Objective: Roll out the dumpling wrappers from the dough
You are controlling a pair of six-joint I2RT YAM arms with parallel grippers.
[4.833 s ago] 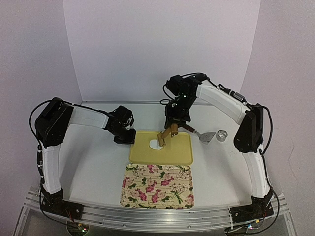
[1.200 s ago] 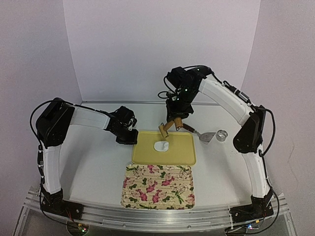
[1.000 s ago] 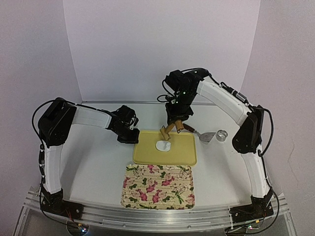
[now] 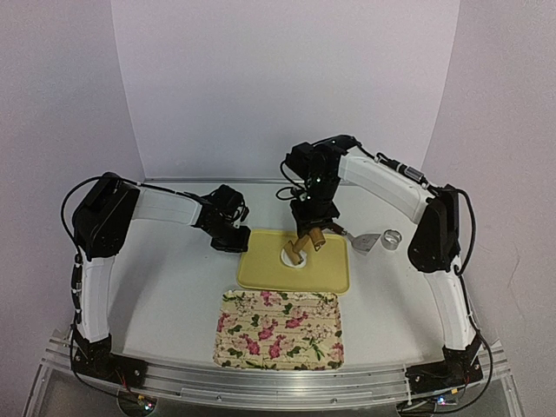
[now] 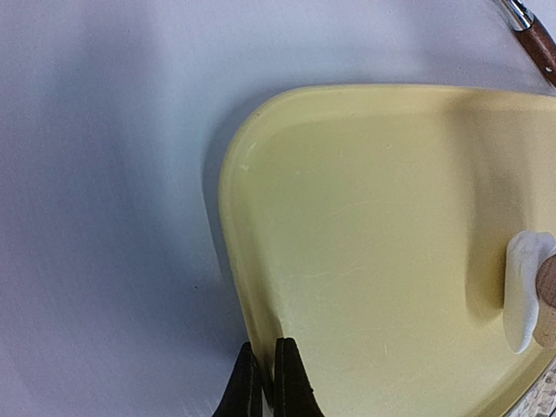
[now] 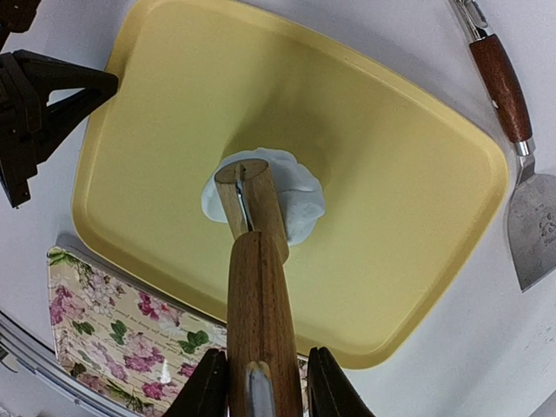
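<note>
Across the white surface (image 4: 165,287), the pale yellow rectangular plastic tray (image 4: 328,274) sits at the centre of the top view. The flowered rectangular tray (image 4: 278,339) lies just below it.

Your left gripper (image 4: 233,241) is at the yellow tray's left rim. In the left wrist view its fingers are almost together at the bottom edge of the frame and appear to pinch that rim.

Your right gripper (image 6: 261,382) is clamped around the wooden rolling pin (image 6: 256,287). The pin's long axis runs from the bottom centre of the right wrist view up toward the middle. In the top view it slants from upper right down to lower left. It is tilted, not flat, but the small roller at its far end presses on the small white dough disc (image 6: 300,195).

That disc lies near the middle of the yellow tray, straight beyond the right gripper along the pin's axis and well apart from the left gripper. The rolling is therefore the right arm's work. The disc is roundish with a lumpy edge and shows no clear long axis.

To judge by that, you can stroke with the pin's handle tilted as it is.
</note>
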